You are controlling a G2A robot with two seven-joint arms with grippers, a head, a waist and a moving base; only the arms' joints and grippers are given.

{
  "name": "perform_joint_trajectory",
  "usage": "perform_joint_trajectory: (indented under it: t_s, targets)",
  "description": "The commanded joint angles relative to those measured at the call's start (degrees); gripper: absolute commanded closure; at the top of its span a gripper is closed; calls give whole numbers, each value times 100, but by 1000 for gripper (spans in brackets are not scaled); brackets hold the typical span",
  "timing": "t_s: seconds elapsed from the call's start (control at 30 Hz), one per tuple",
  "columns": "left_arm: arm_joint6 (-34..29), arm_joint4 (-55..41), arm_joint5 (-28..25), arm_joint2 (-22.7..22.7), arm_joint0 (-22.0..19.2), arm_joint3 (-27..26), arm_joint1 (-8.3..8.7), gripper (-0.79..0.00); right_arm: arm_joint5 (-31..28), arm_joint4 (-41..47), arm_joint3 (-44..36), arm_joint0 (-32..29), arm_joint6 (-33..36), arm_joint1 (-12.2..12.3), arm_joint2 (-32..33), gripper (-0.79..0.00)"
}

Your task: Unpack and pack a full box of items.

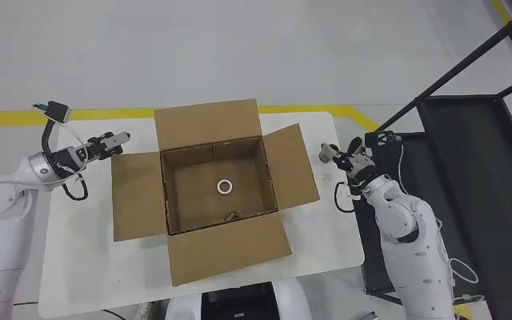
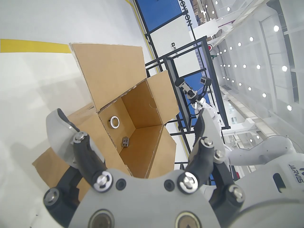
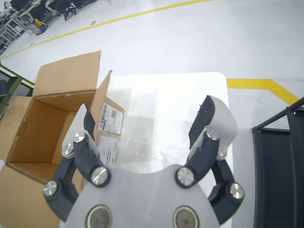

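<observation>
A white desk point(image 1: 88, 264) carries one large brown cardboard box point(image 1: 208, 124) at its centre. The box stands upright with all four flaps folded outward: far, near, left and right. Its inner walls are plain cardboard with ragged, corrugated top edges. White labels point(image 3: 109, 119) are stuck on its right outer wall, partly hidden behind the right flap.

The left pincer point(image 1: 120, 140) hangs just beside the left flap's far corner, its jaws spread wide and holding nothing. The right pincer point(image 1: 328, 152) hangs over the desk's right side, near the right flap, also spread wide and empty.

Inside the box, a small silver ring point(image 1: 225, 187) lies flat near the middle of the floor. A smaller dark metal piece point(image 1: 232, 215) lies close to the near wall. From above it is too small to make out. The left wrist view shows it point(image 2: 125, 141) as a flat plate with holes, near the ring point(image 2: 114, 121).
</observation>
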Motion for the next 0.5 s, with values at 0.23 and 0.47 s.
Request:
perform_joint_trajectory:
  t_s: [0.23, 0.47]
  targets:
    - [0, 0, 0, 0, 0, 0, 0, -785, 532, -834, 1073, 580, -96, 2, -485, -785]
    - [0, 0, 0, 0, 0, 0, 0, -785, 873, -1180, 2005, 1125, -176, -17, -815, -785]
